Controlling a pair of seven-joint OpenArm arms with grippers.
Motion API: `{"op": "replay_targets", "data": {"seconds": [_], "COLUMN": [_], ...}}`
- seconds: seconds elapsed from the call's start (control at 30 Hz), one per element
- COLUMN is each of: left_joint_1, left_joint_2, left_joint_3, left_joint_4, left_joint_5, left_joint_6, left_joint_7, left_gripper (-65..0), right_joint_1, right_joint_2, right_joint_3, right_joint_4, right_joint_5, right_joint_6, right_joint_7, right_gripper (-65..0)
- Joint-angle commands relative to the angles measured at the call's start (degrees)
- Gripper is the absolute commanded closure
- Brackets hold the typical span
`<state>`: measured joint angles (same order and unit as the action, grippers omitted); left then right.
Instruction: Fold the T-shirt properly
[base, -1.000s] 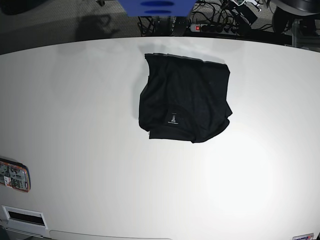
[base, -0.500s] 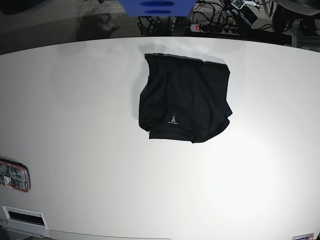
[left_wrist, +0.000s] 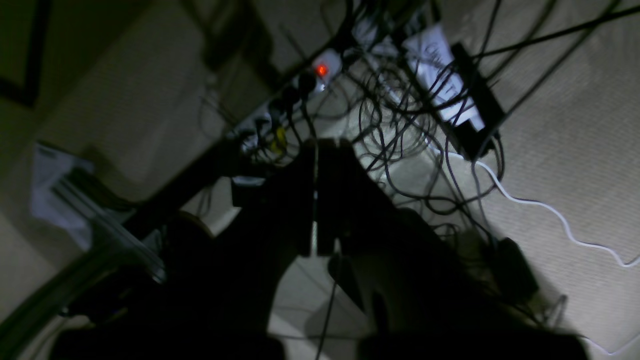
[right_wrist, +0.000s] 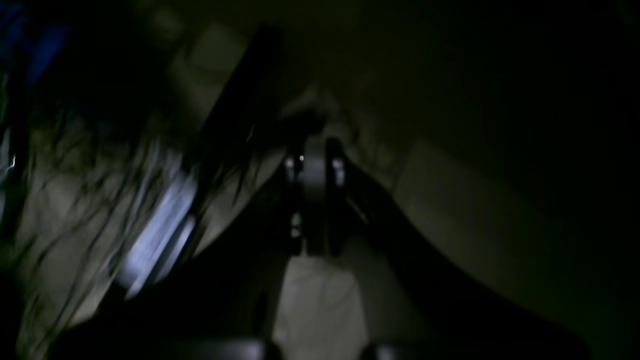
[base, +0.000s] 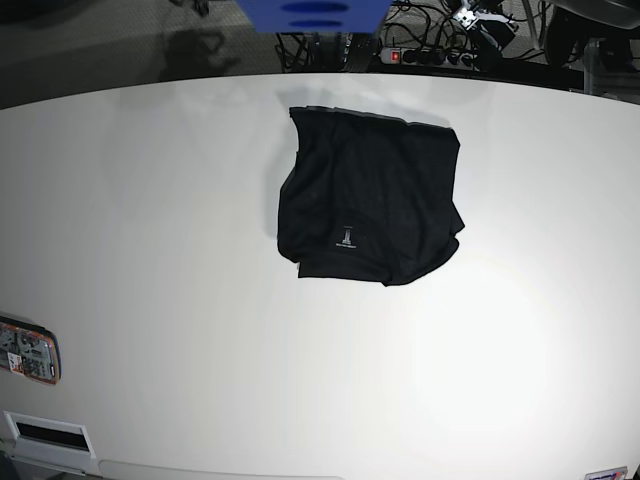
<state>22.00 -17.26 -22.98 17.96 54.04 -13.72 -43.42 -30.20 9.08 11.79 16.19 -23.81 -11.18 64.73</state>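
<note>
**Folded shirt lies alone on the table, both claws pressed together off the surface**

The plain black short-sleeved cloth T-shirt (base: 370, 200) lies folded into a rough square on the wide white table (base: 150, 250), toward its far edge and a little right of centre in the base view. Its small white label mark (base: 345, 238) faces up near the front hem. The near edge is uneven, with a rounded lobe at the right corner; the far edge runs fairly straight. Bare tabletop surrounds the cloth on every side, with the broadest room to the left and in front.

The left gripper (left_wrist: 316, 200) has its jaws pressed together on nothing, hanging over a tangle of black cables (left_wrist: 400, 125) and a power strip with a red light (left_wrist: 320, 70) on the floor. The right gripper (right_wrist: 314, 200), dim and blurred, is likewise closed and empty.

Compared with the earlier base frames, the shirt has not shifted; its outline and label sit in the same spot.
</note>
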Motion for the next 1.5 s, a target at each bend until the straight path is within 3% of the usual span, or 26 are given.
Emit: {"op": "replay_targets", "data": {"seconds": [0.0,0.2,0.33,0.43,0.5,0.67,0.77,0.87,0.97,1.1,1.2,1.47], "left_joint_1": [-0.1,-5.5,-8.7,-10.4,-10.5,-11.1,-11.9,-13.3,-13.2,-13.5,-13.6,-14.7], "left_joint_2": [-0.5,0.3,0.9,2.4,2.7,2.6,2.8,3.8,4.0,4.1,4.1,4.1], "left_joint_3": [0.0,0.0,0.0,0.0,0.0,0.0,-0.1,-0.1,0.0,0.0,0.0,0.1], "left_joint_4": [-0.7,-8.9,-11.5,-11.5,-11.5,-11.5,-11.5,-11.5,-11.5,-11.5,-11.5,-11.5], "left_joint_5": [-0.4,-0.4,-0.4,-0.4,-0.3,8.9,12.2,12.6,12.8,12.8,12.9,12.9], "left_joint_6": [0.0,0.0,0.0,0.0,0.0,0.0,0.0,0.0,0.0,0.0,0.0,0.0], "left_joint_7": [-1.0,0.6,13.2,23.6,27.6,33.3,38.4,41.8,41.9,41.9,42.0,42.0], "left_gripper": [0.0,0.0,0.0,0.0,0.0,0.0,0.0,0.0,0.0,0.0,0.0,0.0], "right_joint_1": [-1.1,8.1,12.9,14.8,16.4,24.6,28.0,29.0,28.9,28.8,28.9,29.0], "right_joint_2": [0.5,0.5,0.5,0.5,0.4,0.4,0.4,0.1,-1.7,-3.4,-4.2,-4.4], "right_joint_3": [0.3,0.3,0.1,-0.1,-0.1,-0.1,0.1,0.2,0.3,0.4,2.7,3.9], "right_joint_4": [-2.8,-14.1,-16.2,-16.1,-15.9,-15.6,-15.6,-15.6,-15.4,-13.2,-11.8,-10.5], "right_joint_5": [0.3,0.4,3.3,3.0,1.4,-1.2,-1.2,-1.2,-1.2,-0.6,5.0,6.5], "right_joint_6": [-0.1,-0.1,-0.1,-0.1,0.0,0.1,0.1,0.1,0.1,0.1,0.1,0.1], "right_joint_7": [1.3,1.2,-4.5,-17.2,-27.4,-59.6,-67.9,-68.6,-68.2,-63.5,-61.8,-61.4], "right_gripper": [0.0,0.0,0.0,0.0,0.0,0.0,0.0,0.0,0.0,0.0,0.0,0.0]}}
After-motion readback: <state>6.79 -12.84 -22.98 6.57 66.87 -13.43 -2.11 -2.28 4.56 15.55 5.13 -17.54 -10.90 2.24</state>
